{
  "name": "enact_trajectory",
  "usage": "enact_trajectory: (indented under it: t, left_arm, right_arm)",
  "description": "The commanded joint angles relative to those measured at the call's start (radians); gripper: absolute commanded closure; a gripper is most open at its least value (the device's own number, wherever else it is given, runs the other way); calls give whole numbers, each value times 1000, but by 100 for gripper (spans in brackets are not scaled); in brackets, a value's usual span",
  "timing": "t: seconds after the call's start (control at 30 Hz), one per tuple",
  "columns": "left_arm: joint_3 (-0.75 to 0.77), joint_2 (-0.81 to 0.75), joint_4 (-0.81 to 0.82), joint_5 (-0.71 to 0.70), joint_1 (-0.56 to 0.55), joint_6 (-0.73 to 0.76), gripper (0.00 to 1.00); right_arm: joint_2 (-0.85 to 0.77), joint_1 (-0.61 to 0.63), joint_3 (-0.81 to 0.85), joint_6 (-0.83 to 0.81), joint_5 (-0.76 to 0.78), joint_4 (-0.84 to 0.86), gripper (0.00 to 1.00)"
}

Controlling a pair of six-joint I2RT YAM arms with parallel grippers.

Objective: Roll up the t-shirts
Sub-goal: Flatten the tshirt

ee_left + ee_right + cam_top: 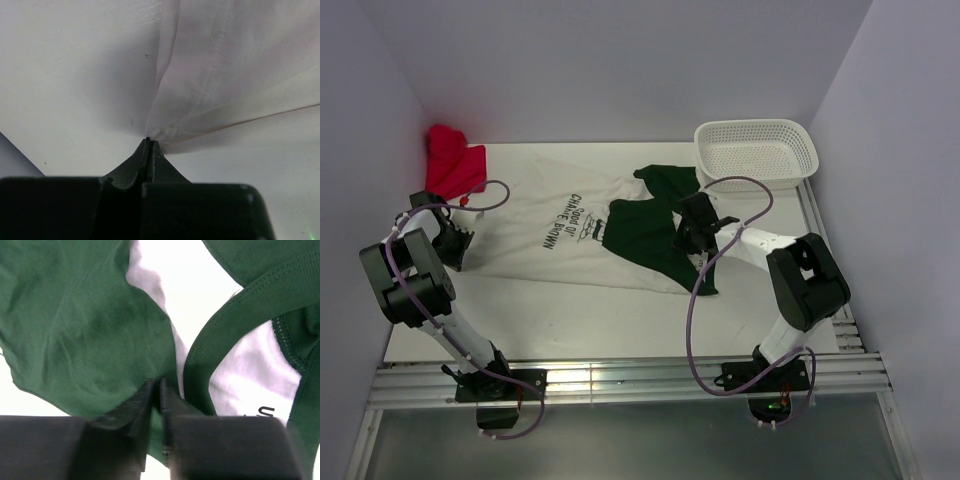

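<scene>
The off-white t-shirt (535, 225) with dark lettering lies spread on the white table. Its dark green sleeves and collar lie crumpled at the right. My left gripper (460, 245) is at the off-white shirt's left edge. In the left wrist view that gripper (149, 141) is shut, pinching a bunched corner of the pale cloth (225, 75). My right gripper (690, 235) sits on a green sleeve by the collar. In the right wrist view its jaws (156, 385) stand nearly together with green cloth (75, 325) between them, the off-white cloth (250, 375) showing underneath.
A red cloth (452, 165) is heaped in the far left corner. A white perforated basket (757, 150) stands at the far right. Pale walls close in three sides, and metal rails (620, 375) run along the near edge.
</scene>
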Motion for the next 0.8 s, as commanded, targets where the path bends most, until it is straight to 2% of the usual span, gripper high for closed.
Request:
enact_trajectory:
  t: [0.0, 0.03, 0.07, 0.27, 0.53, 0.77]
  left_arm:
    - [30, -14, 2, -10, -1, -1, 100]
    - [30, -15, 0, -10, -1, -3, 100]
    - [31, -17, -1, -10, -1, -3, 100]
    - [33, -38, -10, -8, -1, 0, 100]
    - [19, -81, -19, 4, -1, 14, 100]
    - [-27, -133, -26, 13, -1, 43, 100]
  right_arm:
    - [-37, 6, 22, 0, 17, 7, 86]
    - [-45, 6, 17, 3, 22, 6, 96]
    - [-56, 6, 14, 2, 25, 1, 100]
    - [-197, 6, -26, 9, 42, -45, 100]
    - [-499, 16, -188, 69, 56, -111, 100]
    - [-780, 124, -382, 257, 105, -203, 100]
